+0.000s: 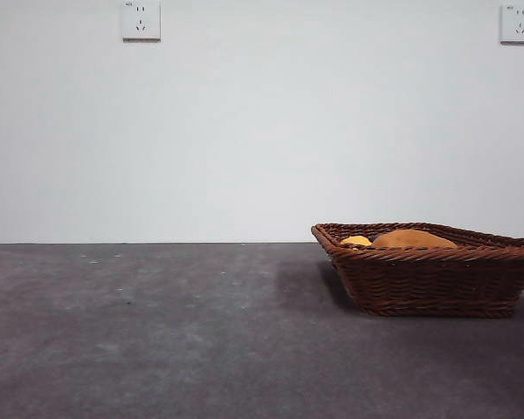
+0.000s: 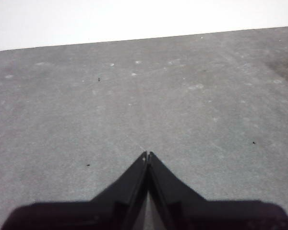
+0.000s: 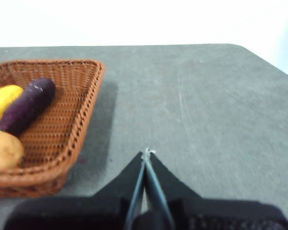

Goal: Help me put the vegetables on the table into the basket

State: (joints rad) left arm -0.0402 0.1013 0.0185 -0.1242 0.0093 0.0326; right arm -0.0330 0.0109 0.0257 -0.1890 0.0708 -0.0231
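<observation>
The brown wicker basket [image 1: 432, 275] stands on the right of the dark grey table [image 1: 157, 332]. In the right wrist view the basket [image 3: 72, 120] holds three vegetables side by side: a yellow ridged piece [image 3: 2, 101], a dark purple eggplant [image 3: 28, 105] and an orange-brown potato-like lump [image 3: 4, 151]. From the front only the yellow piece [image 1: 356, 240] and the orange lump [image 1: 413, 238] peek over the rim. My right gripper [image 3: 146, 152] is shut and empty, over bare table beside the basket. My left gripper [image 2: 147, 154] is shut and empty over bare table.
A white wall runs behind the table with two sockets [image 1: 141, 19] high up. The table's far edge and a rounded corner [image 3: 240, 48] show in the right wrist view. Neither arm shows in the front view.
</observation>
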